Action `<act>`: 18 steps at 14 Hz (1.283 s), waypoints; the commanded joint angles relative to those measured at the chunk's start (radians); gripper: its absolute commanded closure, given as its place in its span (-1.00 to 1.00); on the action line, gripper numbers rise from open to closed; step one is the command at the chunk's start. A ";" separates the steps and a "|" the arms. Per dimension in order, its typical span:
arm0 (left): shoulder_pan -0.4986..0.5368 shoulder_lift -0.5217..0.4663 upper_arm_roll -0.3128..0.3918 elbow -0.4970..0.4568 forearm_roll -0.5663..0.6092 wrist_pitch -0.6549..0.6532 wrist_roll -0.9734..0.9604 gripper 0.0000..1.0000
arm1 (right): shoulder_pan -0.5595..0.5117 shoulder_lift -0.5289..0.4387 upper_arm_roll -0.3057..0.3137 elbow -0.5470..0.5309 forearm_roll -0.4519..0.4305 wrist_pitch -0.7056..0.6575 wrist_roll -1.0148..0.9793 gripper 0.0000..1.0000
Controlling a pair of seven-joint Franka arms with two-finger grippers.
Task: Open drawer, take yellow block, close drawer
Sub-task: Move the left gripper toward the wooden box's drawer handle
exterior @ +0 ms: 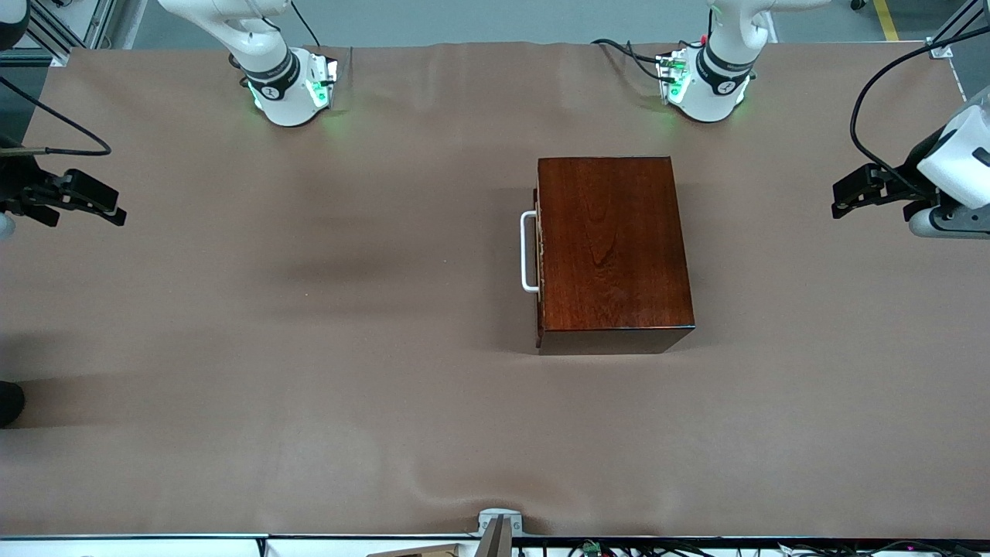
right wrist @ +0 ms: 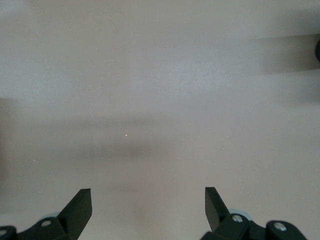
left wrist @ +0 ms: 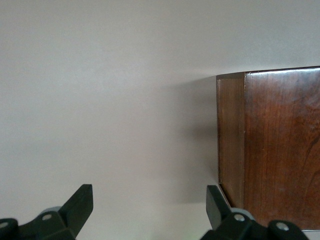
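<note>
The right gripper [exterior: 116, 213] hangs over the brown table cloth [exterior: 309, 387] at the right arm's end of the table, well apart from everything, and its two black fingers [right wrist: 77, 207] are spread wide with nothing between them. Under it there is only bare cloth and a soft shadow. From there to the middle of the table the cloth lies open, with a few shallow wrinkles near the front edge and along the edge where the arm bases stand.

The wooden box [exterior: 611, 247] sits toward the left arm's end of the table, glossy dark red-brown with visible grain, its top flat and bare. The drawer [exterior: 539, 263] is pushed fully in; only a thin strip of its front shows, on the box face turned toward the right arm's end. The white bar handle [exterior: 529, 251] sticks out from that face, with free cloth in front of it. There is open room all round the box.

The left gripper [exterior: 839, 203] hovers over the cloth near the table's edge at the left arm's end, well apart from the box. Its fingers [left wrist: 80, 205] also stand wide apart and hold nothing; its wrist camera catches one corner of the box.

The yellow block is not to be seen anywhere, and the drawer's inside is hidden. Both arms are partly cut off by the frame.
</note>
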 commanded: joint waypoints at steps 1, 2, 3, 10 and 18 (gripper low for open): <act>-0.002 -0.010 -0.006 0.002 0.015 -0.005 0.004 -1.00 | -0.018 -0.018 0.014 -0.010 0.007 0.002 -0.010 -1.00; -0.002 -0.010 -0.012 0.004 0.013 -0.007 0.003 -1.00 | -0.016 -0.018 0.014 -0.008 0.005 0.002 -0.010 -1.00; -0.001 -0.010 -0.018 0.004 0.013 -0.008 0.003 -1.00 | -0.016 -0.018 0.014 -0.010 0.005 0.002 -0.010 -1.00; -0.004 0.004 -0.021 0.005 0.018 -0.010 -0.044 -1.00 | -0.018 -0.018 0.014 -0.008 0.005 0.002 -0.010 -1.00; -0.019 0.041 -0.069 0.036 -0.054 -0.010 -0.242 -1.00 | -0.016 -0.018 0.015 -0.008 0.005 0.000 -0.010 -1.00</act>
